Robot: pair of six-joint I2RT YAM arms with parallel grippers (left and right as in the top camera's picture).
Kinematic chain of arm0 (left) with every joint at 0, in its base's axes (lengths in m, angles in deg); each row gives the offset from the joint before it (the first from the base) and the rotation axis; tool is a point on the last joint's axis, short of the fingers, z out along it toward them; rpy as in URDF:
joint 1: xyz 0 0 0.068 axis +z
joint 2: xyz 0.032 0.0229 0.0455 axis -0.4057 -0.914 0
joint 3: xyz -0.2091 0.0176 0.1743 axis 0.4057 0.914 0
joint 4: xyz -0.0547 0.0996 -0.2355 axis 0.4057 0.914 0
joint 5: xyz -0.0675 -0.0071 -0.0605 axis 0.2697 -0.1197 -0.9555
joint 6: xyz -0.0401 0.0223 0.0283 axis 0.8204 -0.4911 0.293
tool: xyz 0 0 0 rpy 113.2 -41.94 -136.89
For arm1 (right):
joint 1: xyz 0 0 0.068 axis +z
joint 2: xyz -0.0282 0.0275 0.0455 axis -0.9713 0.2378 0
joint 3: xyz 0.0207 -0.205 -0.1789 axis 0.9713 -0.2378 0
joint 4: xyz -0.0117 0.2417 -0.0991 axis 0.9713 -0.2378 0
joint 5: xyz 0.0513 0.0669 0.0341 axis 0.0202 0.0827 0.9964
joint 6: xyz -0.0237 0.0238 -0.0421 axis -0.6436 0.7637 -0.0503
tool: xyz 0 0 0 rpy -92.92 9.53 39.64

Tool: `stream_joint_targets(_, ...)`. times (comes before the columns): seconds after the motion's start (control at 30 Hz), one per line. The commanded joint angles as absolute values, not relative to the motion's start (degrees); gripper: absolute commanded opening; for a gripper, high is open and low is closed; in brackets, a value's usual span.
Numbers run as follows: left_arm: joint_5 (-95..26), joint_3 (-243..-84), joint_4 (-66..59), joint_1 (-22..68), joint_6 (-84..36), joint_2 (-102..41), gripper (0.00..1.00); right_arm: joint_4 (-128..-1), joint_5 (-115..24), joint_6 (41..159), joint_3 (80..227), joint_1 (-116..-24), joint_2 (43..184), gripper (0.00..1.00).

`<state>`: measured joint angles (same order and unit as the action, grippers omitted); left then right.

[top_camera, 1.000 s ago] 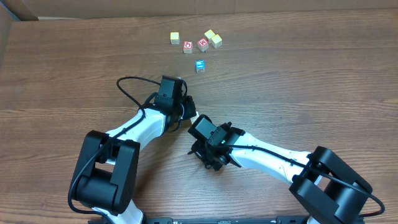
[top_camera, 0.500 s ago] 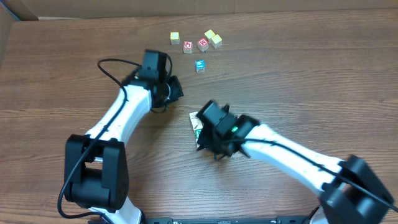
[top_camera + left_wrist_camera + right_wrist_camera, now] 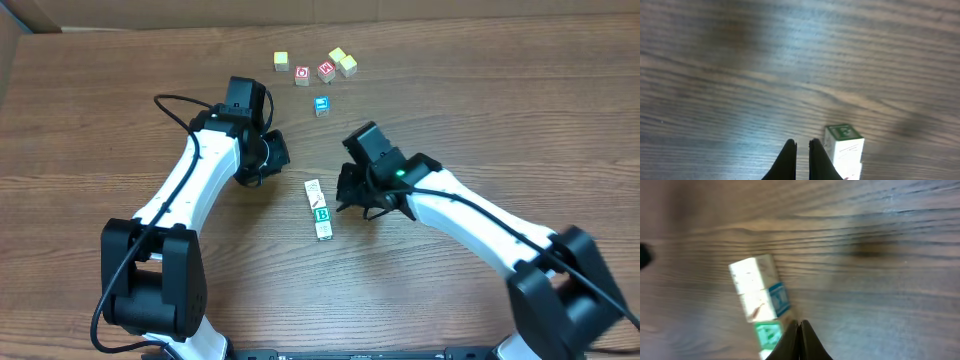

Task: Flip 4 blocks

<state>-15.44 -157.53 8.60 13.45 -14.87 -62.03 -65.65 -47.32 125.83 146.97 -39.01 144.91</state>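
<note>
The blocks lie flat on the table as a short row of pale cubes, one showing a green letter B. My left gripper is shut and empty, up and to the left of the row. In the left wrist view its tips sit just left of the row's end cube, apart from it. My right gripper is shut and empty, just right of the row. In the right wrist view its tips are beside the blocks, close to a green face.
Near the table's far edge lie other cubes: a yellowish one, two red-faced ones, two more yellowish ones and a blue-faced one. A black cable loops off the left arm.
Both grippers were bunched together over the blocks. They have drawn apart, the left up and to the left, the right up and to the right, and the row now lies uncovered.
</note>
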Motion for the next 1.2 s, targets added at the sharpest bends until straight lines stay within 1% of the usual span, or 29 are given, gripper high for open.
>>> stream_joint_targets(0.0, -15.1, -155.6, 8.2, 12.7, -15.3, -63.8, 0.04, -64.5, -47.7, 121.3, 147.5, -38.8, 148.1, 0.04)
stream_joint_targets(0.33, -11.8, -153.3, 6.4, 10.0, -12.7, -66.4, 0.04, -64.7, -43.8, 119.9, 147.4, -37.9, 149.5, 0.04)
stream_joint_targets(0.73, -12.3, -153.3, 5.4, 10.0, -12.7, -67.8, 0.04, -63.8, -44.7, 118.4, 146.4, -35.8, 149.5, 0.04)
stream_joint_targets(0.87, -12.2, -153.3, 6.1, 10.0, -12.8, -67.8, 0.04, -62.4, -44.7, 115.4, 145.3, -35.3, 149.5, 0.04)
stream_joint_targets(1.07, -12.2, -153.3, 6.3, 10.0, -13.5, -67.8, 0.04, -61.6, -44.7, 115.2, 144.7, -35.1, 149.5, 0.04)
stream_joint_targets(1.17, -12.2, -153.3, 6.5, 10.0, -14.5, -67.8, 0.04, -61.3, -44.7, 112.6, 144.7, -35.0, 149.5, 0.04)
